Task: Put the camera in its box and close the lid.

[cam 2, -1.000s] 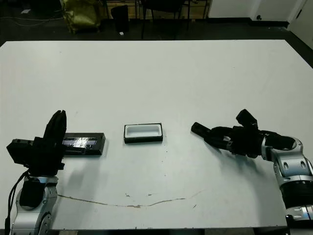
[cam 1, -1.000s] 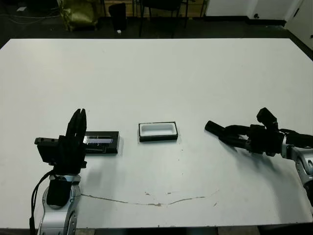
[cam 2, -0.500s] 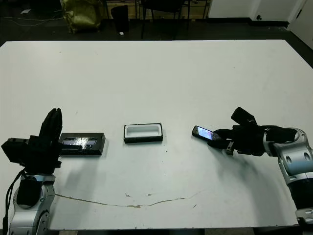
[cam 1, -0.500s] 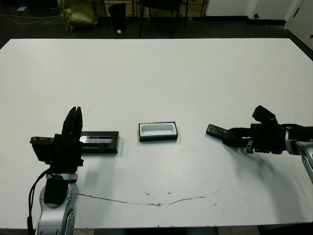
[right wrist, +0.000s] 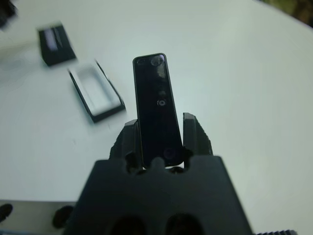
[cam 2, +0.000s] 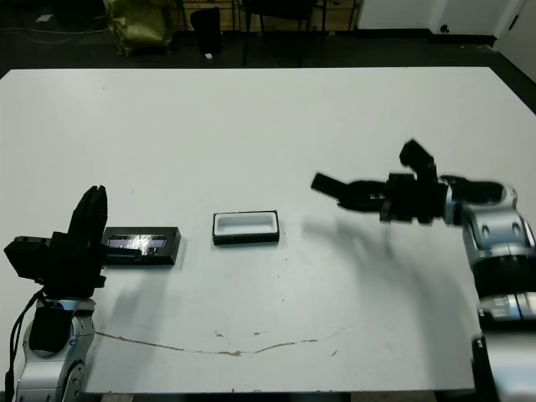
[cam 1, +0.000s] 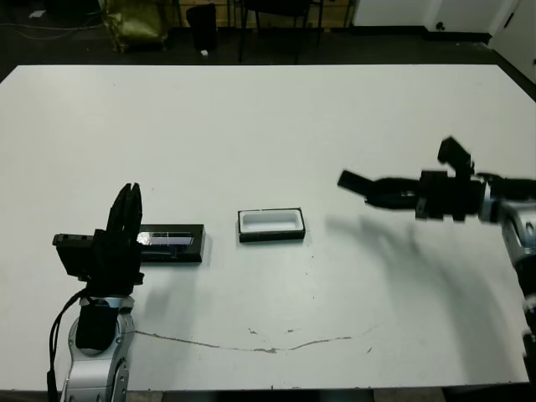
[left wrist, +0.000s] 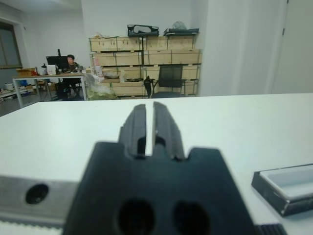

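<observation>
The slim black camera (cam 1: 355, 181) hangs in the air right of the box, and my right gripper (cam 1: 378, 190) is shut on its rear end. The right wrist view shows the camera (right wrist: 156, 105) standing between the fingers (right wrist: 129, 133), with the box (right wrist: 96, 94) and the lid (right wrist: 55, 43) on the table beyond it. The white-lined box (cam 1: 270, 224) lies open at the table's middle. Left of it lies the lid (cam 1: 172, 244), flat, its glossy strip upward. My left gripper (cam 1: 127, 219) is shut on nothing, pointing forward, nearly level, just left of the lid's end.
A thin brown crack (cam 1: 268, 345) runs along the table's front. Chairs and a yellow-green bag (cam 1: 134, 21) stand beyond the far edge. Far off in the left wrist view, a person (left wrist: 71, 60) sits at a desk before wooden shelves.
My right gripper has lifted the camera off the table and carried it up and a little left, toward the box. The left arm has barely moved.
</observation>
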You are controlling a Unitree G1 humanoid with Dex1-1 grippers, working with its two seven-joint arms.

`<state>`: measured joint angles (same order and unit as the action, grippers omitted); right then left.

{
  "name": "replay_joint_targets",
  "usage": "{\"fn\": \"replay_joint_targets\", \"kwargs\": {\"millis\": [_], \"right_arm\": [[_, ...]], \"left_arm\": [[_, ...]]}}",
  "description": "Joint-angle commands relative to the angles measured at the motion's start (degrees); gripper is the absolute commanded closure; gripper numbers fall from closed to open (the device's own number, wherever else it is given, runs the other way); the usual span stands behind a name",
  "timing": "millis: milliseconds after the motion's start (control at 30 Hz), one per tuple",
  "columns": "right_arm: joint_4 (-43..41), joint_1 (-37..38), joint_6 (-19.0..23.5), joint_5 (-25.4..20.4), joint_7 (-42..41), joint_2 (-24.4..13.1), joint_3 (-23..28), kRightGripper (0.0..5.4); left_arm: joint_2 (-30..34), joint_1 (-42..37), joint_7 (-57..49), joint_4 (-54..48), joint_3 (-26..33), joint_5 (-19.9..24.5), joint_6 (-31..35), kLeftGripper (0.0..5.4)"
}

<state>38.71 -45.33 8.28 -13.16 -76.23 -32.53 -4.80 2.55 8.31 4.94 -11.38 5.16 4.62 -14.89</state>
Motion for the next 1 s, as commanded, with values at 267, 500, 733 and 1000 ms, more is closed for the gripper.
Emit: {"fn": "replay_joint_targets", "kwargs": {"millis": [267, 500, 733, 1000], "right_arm": [[4.74, -14.28, -1.19, 2.54, -4.6, 6.25, -2.86, 4.8], [8.74, -18.09, -2.99, 4.79, -6.92, 11.33, -5.49, 4.8], [6.13, -16.75, -4.67, 9.38, -3.3, 13.42, -8.92, 4.8], [4.12, -14.04, -4.34, 11.7, -0.41, 13.94, -10.63, 4.8]], "left_arm": [[0.31, 0.76, 0.21, 0.89, -0.05, -0.13, 0.19, 5.4], [0.27, 0.95, -0.23, 1.11, -0.02, -0.65, 0.36, 5.4], [0.44, 1.23, -0.11, 1.11, 0.07, -0.67, 0.12, 5.4], [0.55, 1.32, -0.04, 1.65, -0.02, -1.05, -0.68, 5.4]]}}
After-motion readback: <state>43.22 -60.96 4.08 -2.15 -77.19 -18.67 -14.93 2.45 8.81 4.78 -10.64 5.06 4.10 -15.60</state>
